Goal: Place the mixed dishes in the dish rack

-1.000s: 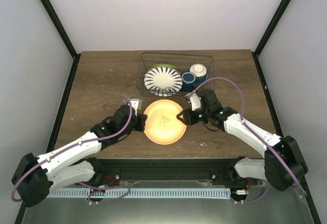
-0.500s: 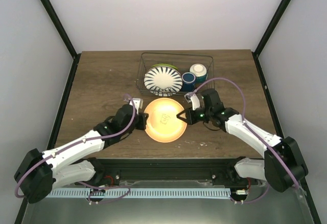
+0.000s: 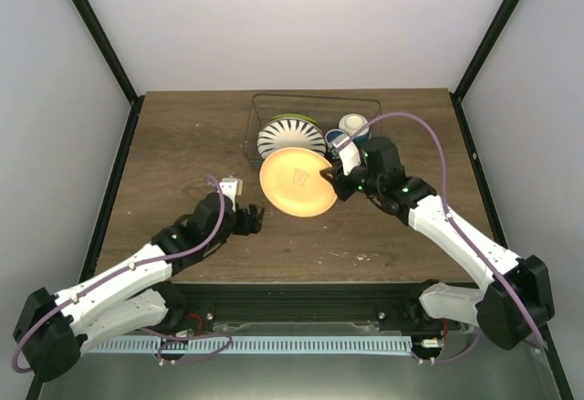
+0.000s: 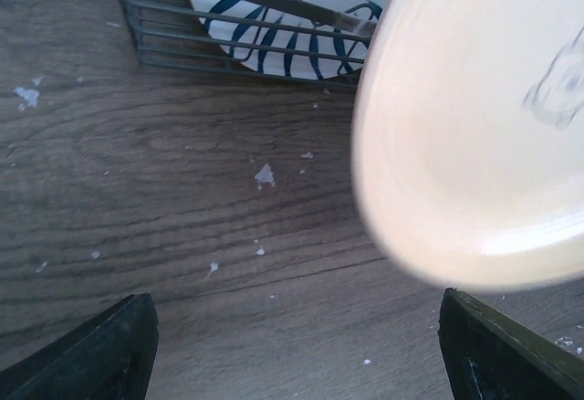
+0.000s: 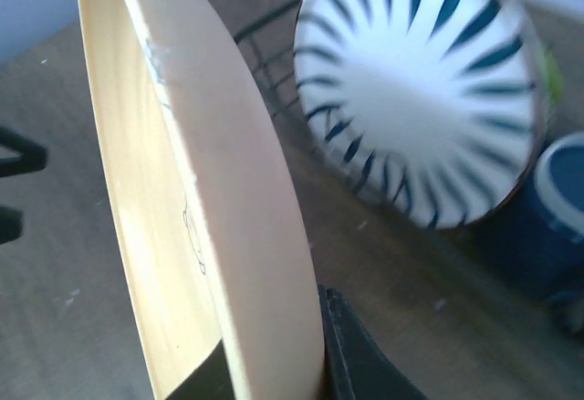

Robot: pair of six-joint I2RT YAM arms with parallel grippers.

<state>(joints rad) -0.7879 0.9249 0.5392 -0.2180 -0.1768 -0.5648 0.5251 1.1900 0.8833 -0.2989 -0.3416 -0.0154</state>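
Observation:
My right gripper (image 3: pixel 334 181) (image 5: pixel 274 377) is shut on the rim of a pale yellow plate (image 3: pixel 294 183) (image 5: pixel 210 217), holding it tilted in the air just in front of the dish rack (image 3: pixel 274 99). Inside the wire rack (image 4: pixel 182 26) stand the blue-striped white plate (image 3: pixel 290 133) (image 5: pixel 429 89) (image 4: pixel 274 16), a lime-green plate (image 3: pixel 292 118) behind it, the dark blue mug (image 3: pixel 336 142) (image 5: pixel 538 226) and the white bowl (image 3: pixel 353 126). My left gripper (image 3: pixel 254 220) (image 4: pixel 292 345) is open over bare wood, left of and below the yellow plate (image 4: pixel 474 126), holding nothing.
The brown wooden table (image 3: pixel 182 144) carries small white specks (image 4: pixel 265 175). Black frame posts (image 3: pixel 100 35) run along both sides, with white walls beyond. The rack sits at the back centre.
The left gripper let go of the yellow plate, opened and stayed nearly in place. The right gripper shut on the plate's rim, lifted it and carried it toward the rack.

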